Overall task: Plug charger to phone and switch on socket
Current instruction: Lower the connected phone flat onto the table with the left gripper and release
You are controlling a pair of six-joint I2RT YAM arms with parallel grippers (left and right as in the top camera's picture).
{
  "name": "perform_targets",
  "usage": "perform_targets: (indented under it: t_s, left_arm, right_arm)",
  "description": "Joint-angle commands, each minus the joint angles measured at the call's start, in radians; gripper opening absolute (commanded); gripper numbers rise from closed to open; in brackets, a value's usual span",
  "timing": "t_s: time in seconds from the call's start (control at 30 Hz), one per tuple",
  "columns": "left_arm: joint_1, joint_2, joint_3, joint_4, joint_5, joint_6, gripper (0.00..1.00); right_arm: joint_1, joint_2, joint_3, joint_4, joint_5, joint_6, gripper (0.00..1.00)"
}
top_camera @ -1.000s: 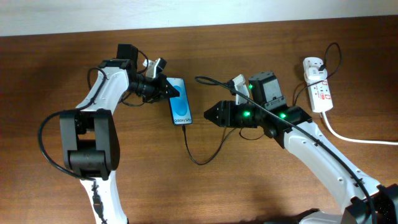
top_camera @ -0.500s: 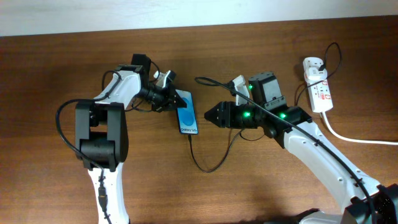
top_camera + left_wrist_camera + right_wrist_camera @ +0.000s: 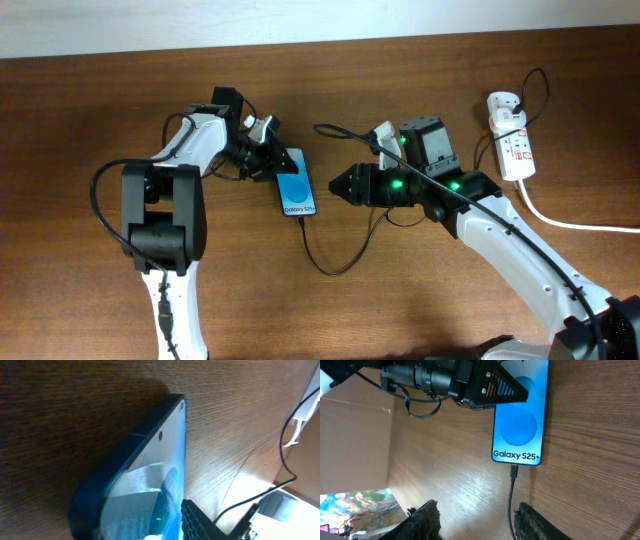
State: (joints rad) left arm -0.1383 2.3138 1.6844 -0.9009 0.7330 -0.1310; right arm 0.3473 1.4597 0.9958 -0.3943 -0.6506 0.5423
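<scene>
The phone [image 3: 298, 190] lies on the wooden table with its blue screen up, reading "Galaxy S25+" in the right wrist view [image 3: 520, 420]. The charger's thin black cable [image 3: 325, 265] loops over the table, and its connector tip [image 3: 515, 471] sits in the phone's bottom port. My left gripper [image 3: 275, 160] is at the phone's top end. One finger [image 3: 200, 520] lies over the screen; the other is hidden. My right gripper [image 3: 335, 185] stands open just right of the phone, nothing between its fingers. The white socket [image 3: 512, 140] lies at the far right.
A thick white cord [image 3: 560, 215] runs from the socket to the right edge. A plug with a thin black lead [image 3: 505, 105] sits in the socket's far end. A pale wall borders the table's far side.
Over the last second my left arm swung in and carried the phone's top end rightward and nearer. In the last half second the phone shifted slightly left. The right arm has not moved.
</scene>
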Motion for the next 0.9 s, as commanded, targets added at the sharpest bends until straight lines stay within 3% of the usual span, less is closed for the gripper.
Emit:
perform_targets:
  t_s: [0.0, 0.3, 0.43, 0.67, 0.73, 0.87]
  left_arm:
    - [0.002, 0.005, -0.002, -0.009, -0.097, -0.027, 0.43]
    - [0.001, 0.005, 0.018, -0.064, -0.352, -0.084, 0.47]
    - [0.002, 0.005, 0.029, -0.100, -0.481, -0.104, 0.49]
    - [0.002, -0.032, 0.103, -0.150, -0.533, -0.111, 0.48]
    - [0.002, -0.076, 0.142, -0.171, -0.540, -0.110, 0.48]
    - [0.002, -0.216, 0.198, -0.189, -0.552, -0.100, 0.50]
  right_arm:
    - [-0.001, 0.002, 0.014, -0.007, 0.009, -0.015, 0.52]
    - [-0.001, 0.002, 0.014, -0.011, 0.010, -0.034, 0.52]
    - [-0.001, 0.002, 0.014, -0.019, 0.022, -0.034, 0.57]
    - [-0.016, 0.000, 0.018, -0.071, 0.061, -0.043, 0.59]
    - [-0.048, -0.006, 0.031, -0.112, 0.061, -0.071, 0.55]
    - [-0.145, -0.026, 0.081, -0.231, 0.061, -0.136, 0.34]
